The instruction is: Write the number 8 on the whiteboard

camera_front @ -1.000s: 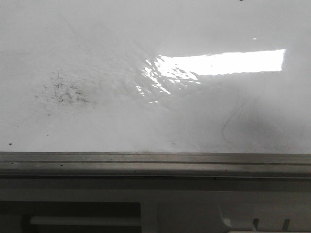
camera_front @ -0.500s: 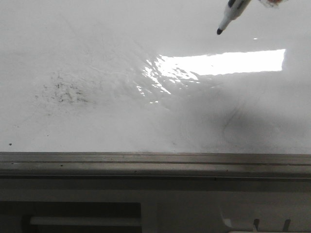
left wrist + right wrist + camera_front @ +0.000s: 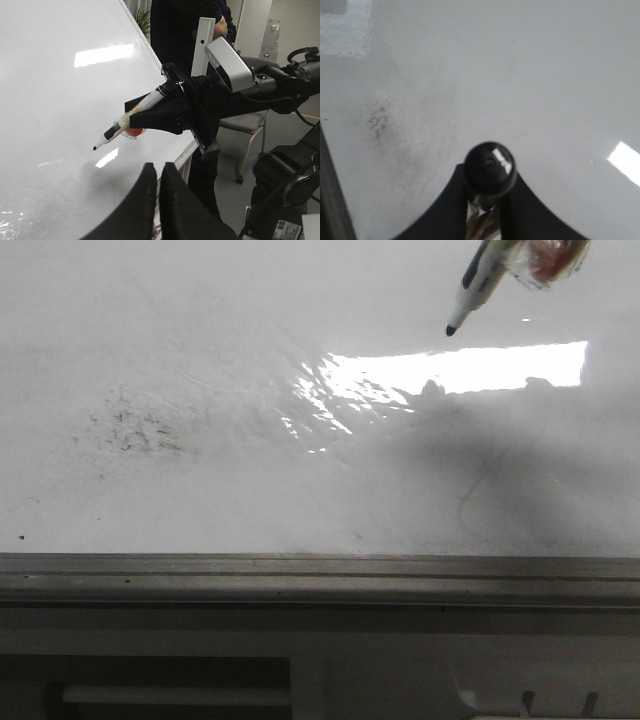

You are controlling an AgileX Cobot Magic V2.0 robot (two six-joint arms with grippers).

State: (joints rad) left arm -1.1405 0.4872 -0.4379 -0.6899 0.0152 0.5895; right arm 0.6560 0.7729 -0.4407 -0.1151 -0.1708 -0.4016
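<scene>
- 2 black fingers of the left gripper [image 3: 157, 187] stand nearly together with only a thin slit between them and nothing in it; the gripper sits low, just off the whiteboard's surface, in its own wrist view.
- Nearest in the front view runs the grey metal edge strip [image 3: 320, 578] along the whiteboard's lower border.
- Above the strip lies the whiteboard [image 3: 200, 320], glossy white; a patch of grey speckled smudges [image 3: 130, 428] sits on its left part, and a bright rectangular glare [image 3: 450, 368] on its right part.
- Below the glare, in a broad grey shadow, a thin faint curved line [image 3: 475, 490] is an old mark; nothing of the number 8 is drawn yet.
- Farther up, at the top right of the front view, the marker [image 3: 470, 295] points its black tip down and to the left, hanging apart from the board, well above the faint line.
- 1 hold is plain: the right gripper [image 3: 487, 192] is clamped on the marker, its 2 fingers pressing either side of the barrel below the round black cap end.
- Beyond the board's far edge, the left wrist view shows a person in dark clothes [image 3: 185, 35] standing by a grey chair [image 3: 250, 125].
</scene>
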